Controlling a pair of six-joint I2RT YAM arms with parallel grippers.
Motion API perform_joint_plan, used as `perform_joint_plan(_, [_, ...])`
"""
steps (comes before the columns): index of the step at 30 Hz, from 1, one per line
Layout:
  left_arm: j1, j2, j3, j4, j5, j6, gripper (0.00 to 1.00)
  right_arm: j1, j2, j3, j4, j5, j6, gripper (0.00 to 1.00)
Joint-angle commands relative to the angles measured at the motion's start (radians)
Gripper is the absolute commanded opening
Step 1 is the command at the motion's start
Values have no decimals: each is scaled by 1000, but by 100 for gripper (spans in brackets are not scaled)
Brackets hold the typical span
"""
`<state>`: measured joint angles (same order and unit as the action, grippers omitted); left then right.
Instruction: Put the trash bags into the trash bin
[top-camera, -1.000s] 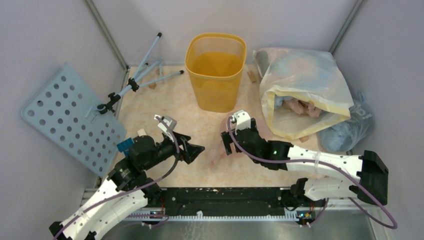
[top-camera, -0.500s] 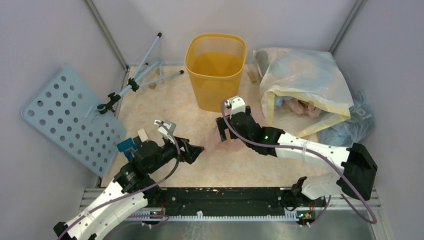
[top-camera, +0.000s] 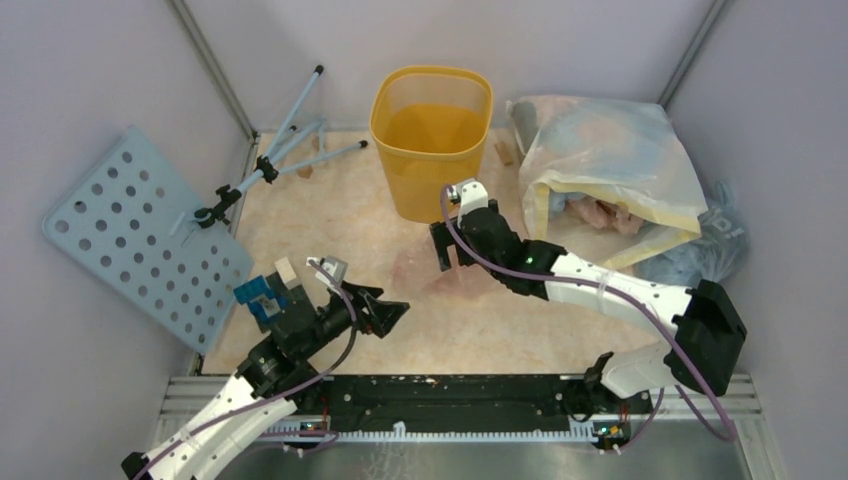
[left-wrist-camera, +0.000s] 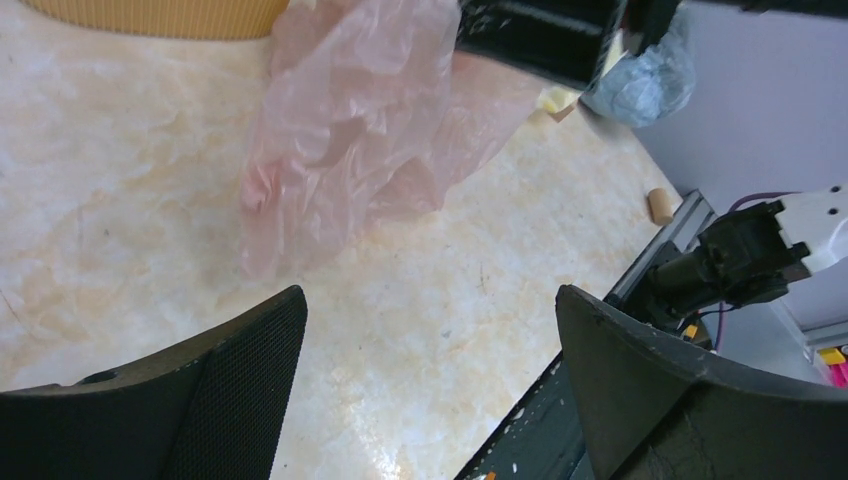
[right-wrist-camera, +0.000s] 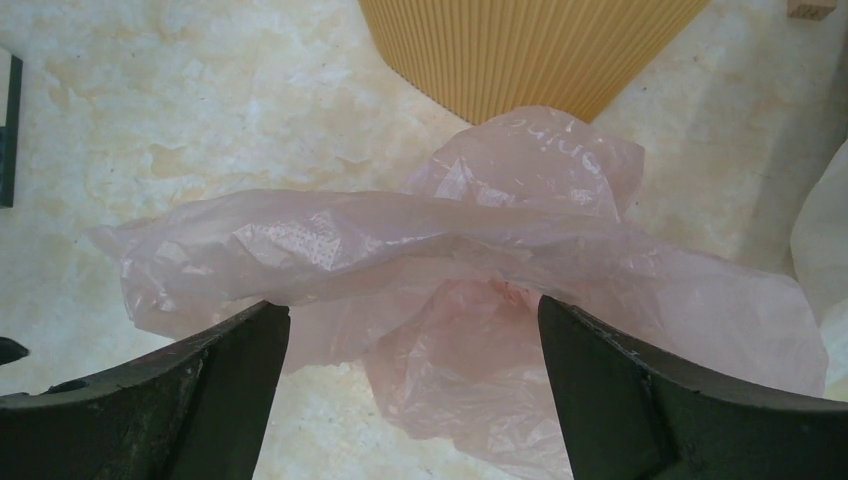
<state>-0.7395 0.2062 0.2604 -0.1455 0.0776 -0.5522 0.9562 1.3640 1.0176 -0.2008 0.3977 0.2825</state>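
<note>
- My left tool (left-wrist-camera: 430, 305) is gaping, empty.
- My right tool (right-wrist-camera: 413, 312) is gaping over the pink bag (left-wrist-camera: 350, 130), perhaps touching it.
- The bag is lying at the yellow bin's (top-camera: 430, 190) 6 o'clock.

The top camera is looking down over the whole table (top-camera: 330, 230) from its near edge, while both wrist cameras are peering closely at the same pink bag (left-wrist-camera: 370, 120).

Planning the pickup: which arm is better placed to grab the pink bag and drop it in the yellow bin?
Right. The right fingers, open, straddle the pink bag just in front of the trash bin. The left fingers, also open, sit nearer the table's front edge with table between them and the bag.
</note>
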Motion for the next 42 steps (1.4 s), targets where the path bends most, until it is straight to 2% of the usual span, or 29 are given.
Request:
perform_joint_plan(1, [-1, 6, -41, 122, -3, -22, 99, -32, 7, 56, 36, -46, -12, 93])
perform_joint_plan(10, [-1, 19, -46, 115, -9, 49, 98, -63, 43, 111, 18, -79, -15, 93])
perform_joint_plan(14, [-2, 34, -39, 83, -111, 67, 96, -62, 37, 106, 14, -81, -9, 93])
perform_joint_plan(17, [-2, 66, -53, 133, -218, 54, 83, -63, 28, 98, 14, -71, -9, 93])
perform_joint_plan(20, [1, 136, -39, 193, -259, 76, 70, -66, 25, 95, 1, -66, -8, 93])
perform_joint_plan(23, [12, 236, 2, 231, -252, 114, 67, -72, 24, 89, -14, -55, -11, 93])
perform_joint_plan(28, [103, 382, 20, 338, -99, 142, 79, -79, 21, 82, -20, -49, -19, 93])
perform_joint_plan(31, [205, 443, 12, 402, 38, 129, 84, -80, 20, 83, -23, -53, -25, 93])
perform_joint_plan(34, [308, 511, 7, 484, 164, 123, 86, -80, 25, 86, -27, -58, -31, 93])
perform_joint_plan(39, [330, 633, 26, 592, 298, 145, 82, -81, 30, 88, -31, -61, -35, 93])
perform_joint_plan(42, [330, 659, 28, 637, 367, 173, 85, -82, 32, 85, -27, -72, -33, 93])
